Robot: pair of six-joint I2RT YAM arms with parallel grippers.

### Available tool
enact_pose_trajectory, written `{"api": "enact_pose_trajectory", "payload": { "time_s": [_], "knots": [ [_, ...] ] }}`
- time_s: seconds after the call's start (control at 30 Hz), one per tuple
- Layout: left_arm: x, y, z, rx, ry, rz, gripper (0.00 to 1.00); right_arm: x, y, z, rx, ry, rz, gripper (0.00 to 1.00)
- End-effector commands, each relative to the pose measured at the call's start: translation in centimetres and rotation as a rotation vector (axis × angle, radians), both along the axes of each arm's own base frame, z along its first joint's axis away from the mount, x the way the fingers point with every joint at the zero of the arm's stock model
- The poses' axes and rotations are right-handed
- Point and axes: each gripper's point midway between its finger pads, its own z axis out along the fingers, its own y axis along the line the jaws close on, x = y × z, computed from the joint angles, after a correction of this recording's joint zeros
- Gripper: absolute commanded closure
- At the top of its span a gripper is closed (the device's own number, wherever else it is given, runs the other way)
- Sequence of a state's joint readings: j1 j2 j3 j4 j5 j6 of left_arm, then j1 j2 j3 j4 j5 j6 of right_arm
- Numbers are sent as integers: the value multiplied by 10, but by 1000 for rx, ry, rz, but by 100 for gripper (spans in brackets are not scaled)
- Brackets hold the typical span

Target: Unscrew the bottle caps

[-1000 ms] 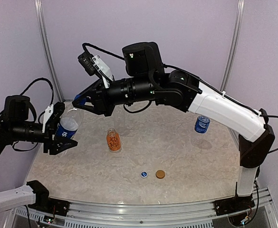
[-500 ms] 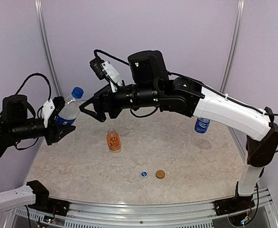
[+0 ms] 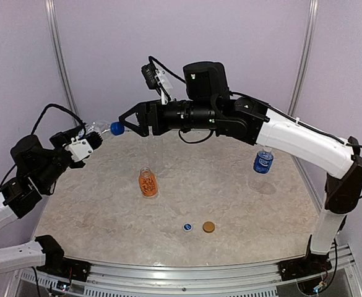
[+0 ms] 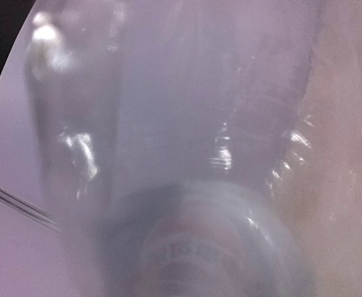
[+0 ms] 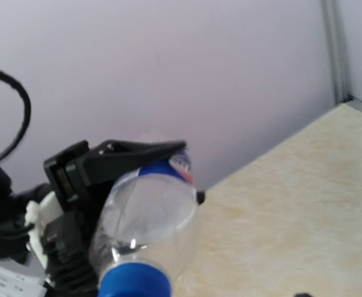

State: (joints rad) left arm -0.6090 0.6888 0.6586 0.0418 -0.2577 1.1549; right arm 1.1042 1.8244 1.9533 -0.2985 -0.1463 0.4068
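At the left tool (image 3: 89,141), the fingers are clamped on the labelled body of the Pepsi bottle (image 3: 101,132), which hangs clear of the worktop (image 3: 242,210). The bottle's long axis lies almost level, rising slightly from base to neck. Its blue cap (image 3: 117,129) points away from that tool, toward the right tool (image 3: 127,125), whose jaws stand spread apart just beyond the cap without touching it.

The right wrist view looks at the bottle neck-on, with the cap cut off by the bottom edge. One black finger (image 5: 116,154) of the left tool crosses the label. The left wrist view is a blur of clear plastic; only a dim band of label shows low down.

Farther out, below the right tool, an uncapped orange bottle (image 3: 146,182) stands upright. The bright-blue-label bottle (image 3: 263,162) stands well beyond it.
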Motion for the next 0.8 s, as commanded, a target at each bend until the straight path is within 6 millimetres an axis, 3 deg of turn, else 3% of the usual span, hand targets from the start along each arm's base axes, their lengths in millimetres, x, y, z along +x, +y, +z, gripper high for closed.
{"api": "enact_pose_trajectory", "payload": {
  "time_s": [0.0,0.07,0.47,0.77],
  "knots": [
    [-3,5,17,42,-119,37,64,1,16,11,60,24,54,39],
    [-3,3,12,46,-113,30,64,0,22,14,64,23,73,44],
    [-3,4,3,12,-68,31,63,-4,30,-24,-17,91,105,37],
    [-3,3,2,12,-64,25,63,-3,32,-34,-43,102,104,38]
  ]
}}
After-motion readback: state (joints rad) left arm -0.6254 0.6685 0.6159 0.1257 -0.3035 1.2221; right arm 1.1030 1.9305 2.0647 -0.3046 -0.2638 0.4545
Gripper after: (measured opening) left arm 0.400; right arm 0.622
